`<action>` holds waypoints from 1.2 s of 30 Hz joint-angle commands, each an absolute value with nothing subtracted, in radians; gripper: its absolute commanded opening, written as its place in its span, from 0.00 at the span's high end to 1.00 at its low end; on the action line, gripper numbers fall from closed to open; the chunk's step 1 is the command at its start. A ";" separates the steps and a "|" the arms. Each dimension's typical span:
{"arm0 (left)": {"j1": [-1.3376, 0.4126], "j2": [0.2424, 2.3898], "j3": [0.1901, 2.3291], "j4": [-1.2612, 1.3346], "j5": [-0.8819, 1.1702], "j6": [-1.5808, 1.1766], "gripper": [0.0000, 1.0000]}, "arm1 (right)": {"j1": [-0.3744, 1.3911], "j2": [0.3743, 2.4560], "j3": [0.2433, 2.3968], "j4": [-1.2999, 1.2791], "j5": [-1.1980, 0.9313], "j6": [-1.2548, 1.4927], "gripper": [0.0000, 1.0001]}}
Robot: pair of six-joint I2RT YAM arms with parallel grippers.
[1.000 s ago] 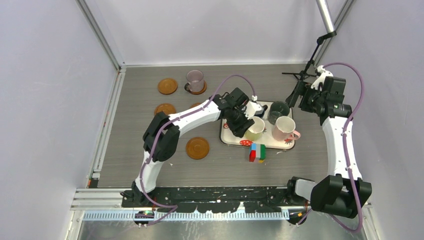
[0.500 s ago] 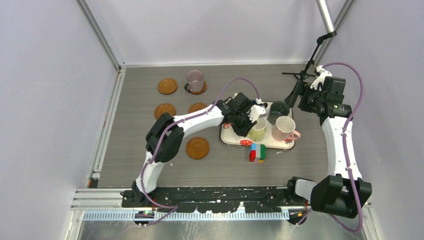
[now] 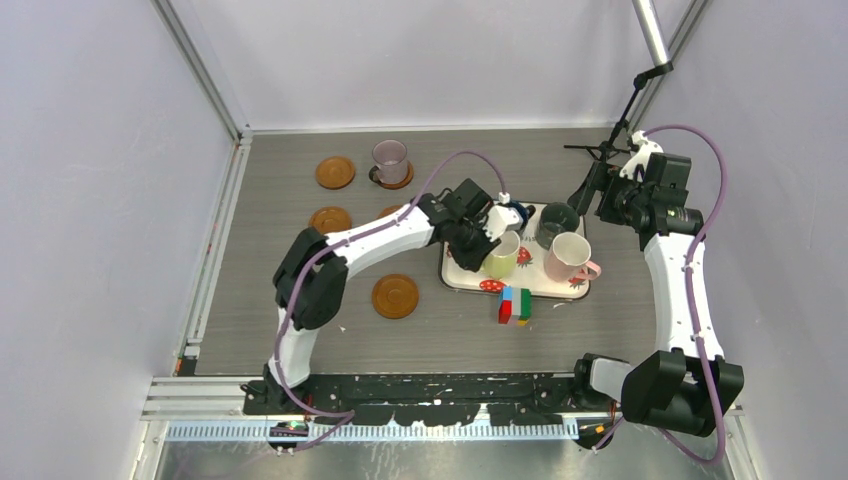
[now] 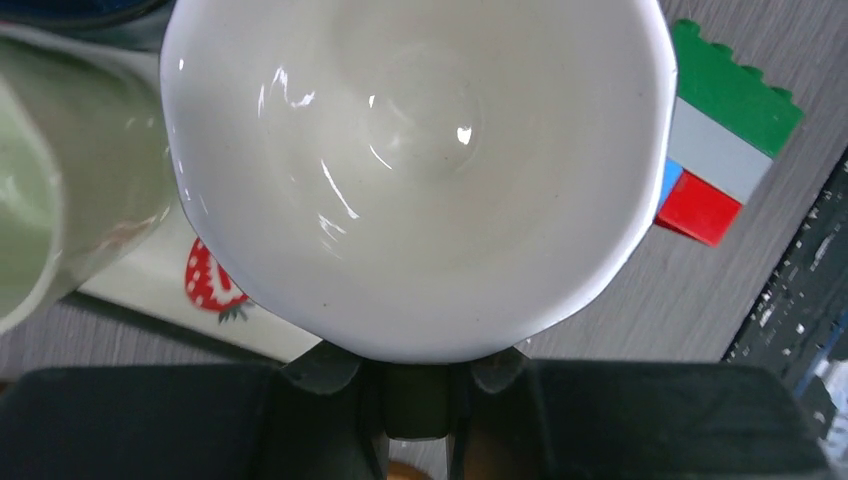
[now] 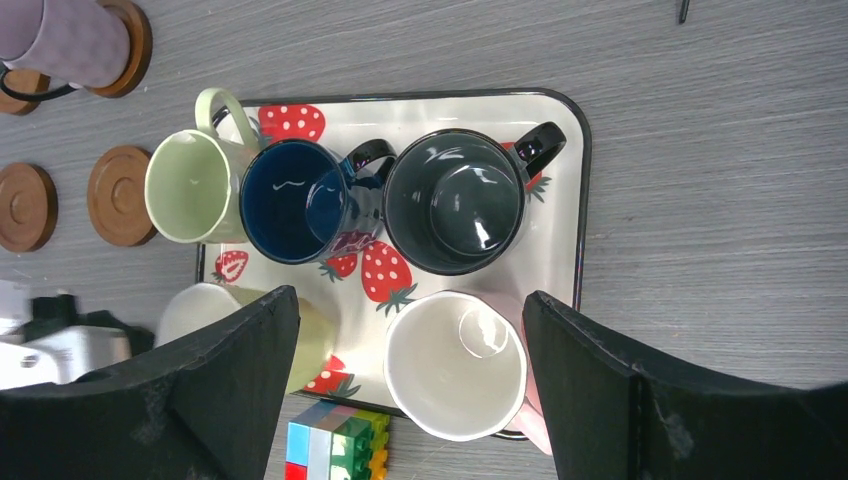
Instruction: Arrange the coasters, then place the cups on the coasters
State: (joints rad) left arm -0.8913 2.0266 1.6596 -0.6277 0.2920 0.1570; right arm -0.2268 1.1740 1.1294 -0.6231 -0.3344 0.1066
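My left gripper [image 3: 483, 243] is shut on the pale yellow cup [image 3: 503, 256], which is tilted over the front-left corner of the strawberry tray [image 3: 560, 288]. In the left wrist view the cup's white inside [image 4: 420, 170] fills the frame, and my left gripper [image 4: 415, 378] pinches it just under the rim. The light green cup [image 5: 190, 187], dark blue cup [image 5: 295, 200], grey cup [image 5: 455, 200] and pink cup [image 5: 455, 365] stand on the tray. The mauve cup [image 3: 390, 158] sits on a coaster [image 3: 395, 181] at the back. Bare coasters [image 3: 335, 172] [image 3: 330, 218] [image 3: 395, 296] lie on the left. My right gripper [image 5: 410, 298] hangs open above the tray.
A multicoloured block toy [image 3: 515, 305] lies just in front of the tray. A black stand [image 3: 600, 150] stands at the back right beside the right arm. Metal rails [image 3: 215, 250] border the table's left side.
My left gripper has shut on the pale yellow cup, tipped it and drawn it slightly to the left. The right arm has not moved.
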 commanded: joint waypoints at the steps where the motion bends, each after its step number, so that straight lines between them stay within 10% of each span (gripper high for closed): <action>1: -0.852 1.845 1.726 -0.656 0.348 0.166 1.00 | -0.233 1.167 1.133 -0.611 -0.348 0.094 0.13; 19: -0.281 1.658 1.841 -0.980 0.357 0.358 1.00 | -0.232 1.177 1.115 -0.613 -0.409 0.097 0.14; 36: 0.087 2.135 2.184 -0.960 0.434 0.470 0.99 | -0.232 1.203 1.106 -0.614 -0.426 0.087 0.14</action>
